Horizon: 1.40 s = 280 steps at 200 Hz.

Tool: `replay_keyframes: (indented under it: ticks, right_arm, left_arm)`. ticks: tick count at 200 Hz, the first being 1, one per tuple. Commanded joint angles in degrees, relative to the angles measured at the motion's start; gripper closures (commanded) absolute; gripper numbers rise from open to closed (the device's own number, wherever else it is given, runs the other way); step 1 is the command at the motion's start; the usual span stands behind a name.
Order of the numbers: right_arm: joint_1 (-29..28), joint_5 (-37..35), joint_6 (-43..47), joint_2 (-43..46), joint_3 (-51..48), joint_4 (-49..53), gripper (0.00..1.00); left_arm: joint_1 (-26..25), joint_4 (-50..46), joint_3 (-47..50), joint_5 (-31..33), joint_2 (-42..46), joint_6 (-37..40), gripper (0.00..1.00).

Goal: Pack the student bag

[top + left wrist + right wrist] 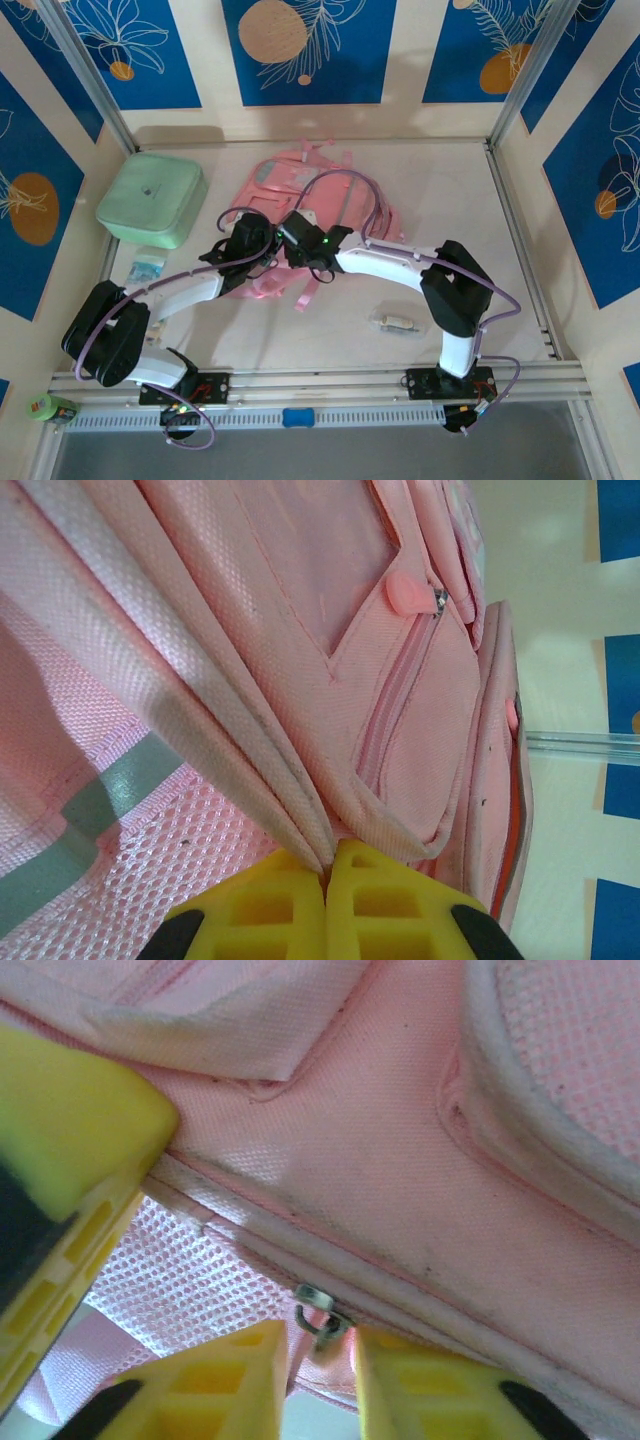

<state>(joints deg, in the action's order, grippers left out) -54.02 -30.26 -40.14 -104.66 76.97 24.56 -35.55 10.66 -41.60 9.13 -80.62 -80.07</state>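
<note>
**Bag being worked at the zip, nothing packed yet**

The student bag lies flat in the middle of the bench, toward the far wall, just beyond both arms. Its long axis runs roughly from the arms' side to the far wall, tilted a little. Pink straps trail from both ends, so I cannot tell which end is the top.

The left hand is closed, pinching a fold of the bag's pink fabric at its edge. The right hand has its jaws a narrow gap apart with the metal zip pull right at their tips. Whether they already pinch it I cannot tell.

The task looks to be at its start: one hand steadies the bag and the other goes for the zip. The mint-green box, the small pencil case and a small pale item all lie on the bench outside the bag. Opening and all the loading appear to remain.
</note>
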Motion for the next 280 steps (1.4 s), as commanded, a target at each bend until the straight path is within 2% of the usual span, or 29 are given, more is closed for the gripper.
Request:
replay_keyframes:
  ticks: [1,24,56,84,100,137,179,204,214,246,280]
  right_arm:
    - [1.04,-0.14,2.61,-2.06,2.83,-1.40,0.69]
    - [1.35,-1.14,3.95,-3.70,5.02,-0.89,0.69]
    - [1.65,-3.24,3.58,-3.89,6.50,1.75,0.77]
    - [1.64,0.21,3.71,-0.69,3.60,-0.21,0.87]
    - [1.62,0.88,3.67,0.47,3.91,2.23,0.94]
    - [2.57,4.69,2.01,5.87,-0.33,7.25,1.00]
    - [4.62,7.42,2.65,11.92,-9.14,10.10,1.00]
    - [6.66,5.51,5.09,14.60,-12.95,11.04,1.00]
    - [7.22,4.91,6.05,14.69,-13.72,10.85,1.00]
    - [7.60,9.61,9.80,12.96,-13.82,5.93,1.00]
    - [7.61,9.47,11.84,10.21,-12.15,3.77,0.90]
  left_arm:
    - [-1.07,2.07,-0.32,-0.64,2.64,1.70,1.00]
    - [-1.10,2.54,0.40,-0.60,2.69,0.96,1.00]
    - [-1.25,2.27,0.56,-0.29,3.09,1.35,1.00]
    - [-1.21,2.28,0.85,0.51,3.61,1.49,1.00]
    - [-1.10,0.76,0.29,1.32,3.67,2.55,1.00]
    - [1.13,-3.00,0.10,2.86,4.60,4.30,1.00]
    - [5.64,-3.29,1.63,0.54,6.04,5.43,1.00]
    - [8.57,-4.99,1.33,-2.57,5.82,7.35,1.00]
    - [8.66,-4.16,2.23,-2.88,6.10,7.38,1.00]
    - [8.66,-2.97,3.14,-2.94,5.76,7.33,1.00]
    - [8.68,-3.11,2.75,-3.99,5.21,7.45,1.00]
